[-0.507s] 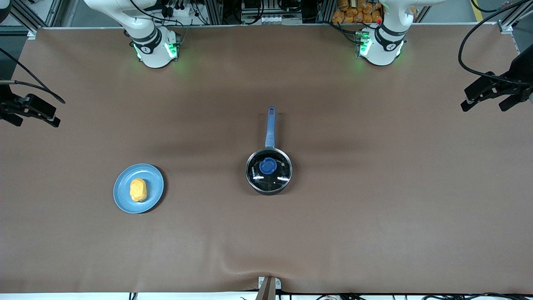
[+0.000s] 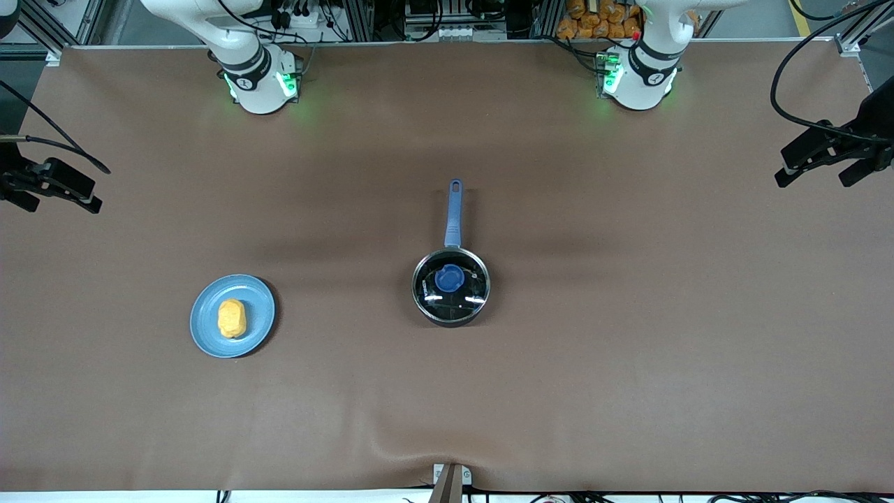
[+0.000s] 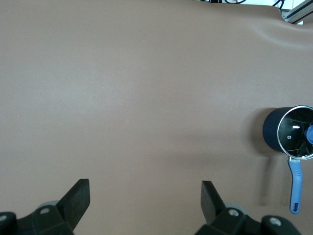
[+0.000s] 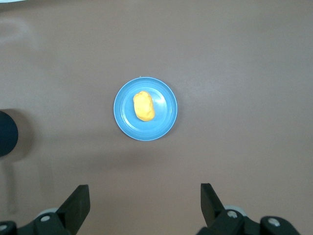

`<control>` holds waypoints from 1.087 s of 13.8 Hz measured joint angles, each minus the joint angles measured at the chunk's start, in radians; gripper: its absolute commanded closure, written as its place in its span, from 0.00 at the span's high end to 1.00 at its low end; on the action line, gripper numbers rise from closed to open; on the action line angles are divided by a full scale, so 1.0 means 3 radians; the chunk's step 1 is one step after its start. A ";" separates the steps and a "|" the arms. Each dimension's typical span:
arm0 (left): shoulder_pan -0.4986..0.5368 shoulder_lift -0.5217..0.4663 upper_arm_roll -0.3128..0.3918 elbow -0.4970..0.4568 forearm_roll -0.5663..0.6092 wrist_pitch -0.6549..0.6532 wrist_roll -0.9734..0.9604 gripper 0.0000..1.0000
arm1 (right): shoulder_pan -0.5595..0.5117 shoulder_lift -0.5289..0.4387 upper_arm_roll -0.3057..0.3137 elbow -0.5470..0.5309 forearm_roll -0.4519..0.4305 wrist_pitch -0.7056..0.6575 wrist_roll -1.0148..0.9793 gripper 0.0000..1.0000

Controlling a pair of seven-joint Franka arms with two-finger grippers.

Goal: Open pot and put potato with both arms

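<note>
The black pot [image 2: 450, 316] stands mid-table with its blue handle [image 2: 454, 213] pointing toward the robots' bases. A glass lid [image 2: 466, 297] with a blue knob [image 2: 449, 278] sits on it. The yellow-orange potato [image 2: 232, 318] lies on a blue plate [image 2: 255, 335] toward the right arm's end. My left gripper [image 2: 810, 181] hangs open and empty high over the left arm's end of the table; its wrist view [image 3: 145, 196] shows the pot [image 3: 274, 129] off to one side. My right gripper [image 2: 66, 208] hangs open and empty high over its own end; its wrist view [image 4: 145, 198] shows the potato [image 4: 144, 105] on the plate [image 4: 166, 122].
The brown table cover [image 2: 628, 349] has a small wrinkle at the edge nearest the front camera. Cables hang beside both grippers at the table's ends. A metal bracket [image 2: 450, 482] sits at that near edge.
Both grippers have barely shifted. Nothing on the table has moved.
</note>
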 measured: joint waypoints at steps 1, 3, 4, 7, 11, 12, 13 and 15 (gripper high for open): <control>0.0000 0.0002 0.0000 0.0001 0.0000 0.0000 0.0000 1.00 | 0.0022 0.0008 0.0001 -0.0019 0.0000 0.0004 0.0000 1.00; -0.0003 0.0005 0.0000 0.0004 0.0000 0.0002 0.0000 1.00 | 0.0080 0.0070 0.0005 -0.0081 0.0000 0.0080 0.0000 1.00; -0.0003 0.0006 0.0000 0.0005 0.0000 0.0002 0.0000 1.00 | 0.0117 0.0143 0.0006 -0.0105 0.0001 0.0152 0.0001 1.00; -0.0004 0.0010 0.0000 0.0009 0.0000 0.0002 0.0000 1.00 | 0.0230 0.0506 0.0015 -0.0161 0.0014 0.0502 0.0003 1.00; -0.0004 0.0013 0.0000 0.0011 0.0000 0.0002 0.0000 1.00 | 0.0375 0.1082 0.0021 -0.0167 0.0045 0.1064 0.0004 1.00; -0.0004 0.0013 -0.0001 0.0011 0.0000 0.0002 0.0000 1.00 | 0.0389 0.1196 0.0021 -0.0166 0.0045 0.1189 0.0001 1.00; -0.0004 0.0014 -0.0001 0.0011 0.0000 0.0002 0.0000 1.00 | 0.0392 0.1301 0.0020 -0.0166 0.0045 0.1308 -0.0024 1.00; -0.0004 0.0019 -0.0002 0.0008 0.0000 0.0001 0.0000 1.00 | 0.0382 0.1500 0.0006 -0.0168 0.0045 0.1527 -0.0181 1.00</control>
